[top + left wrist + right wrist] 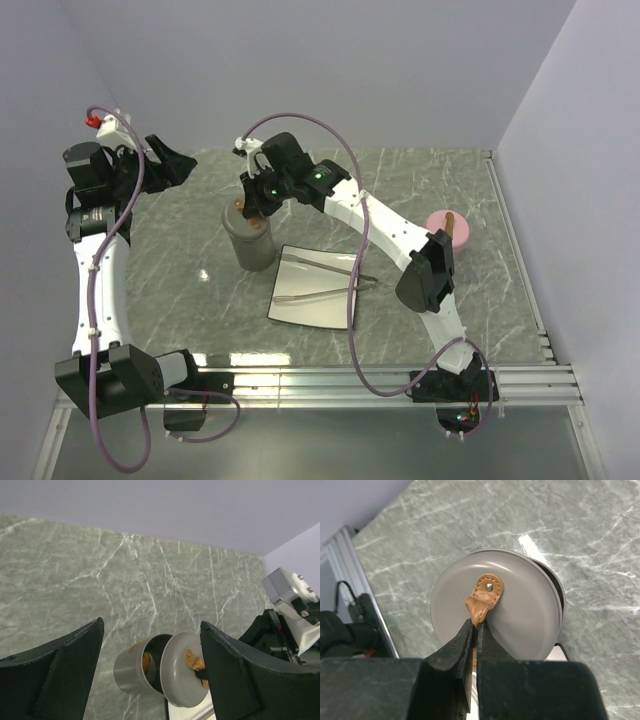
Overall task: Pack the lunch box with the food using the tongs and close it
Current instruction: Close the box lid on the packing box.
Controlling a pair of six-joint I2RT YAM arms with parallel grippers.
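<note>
The lunch box [252,248] is a grey round tin standing left of the white plate [315,310]. My right gripper [258,205] [476,625] is shut on the tan leather tab [482,597] of the grey lid [520,615] and holds it just over the tin. From the left wrist the lid [182,677] sits off to one side of the lunch box [130,672], leaving part of the mouth uncovered. A tan-brown piece of food [145,662] shows inside. The silver tongs [330,266] lie on the plate. My left gripper [180,165] [151,625] is open, raised at the far left, with nothing in it.
A pink tin [450,228] with a brown strap on its lid stands at the right. A metal rail [380,380] runs along the near table edge by the arm bases. Pale walls close in the back and right.
</note>
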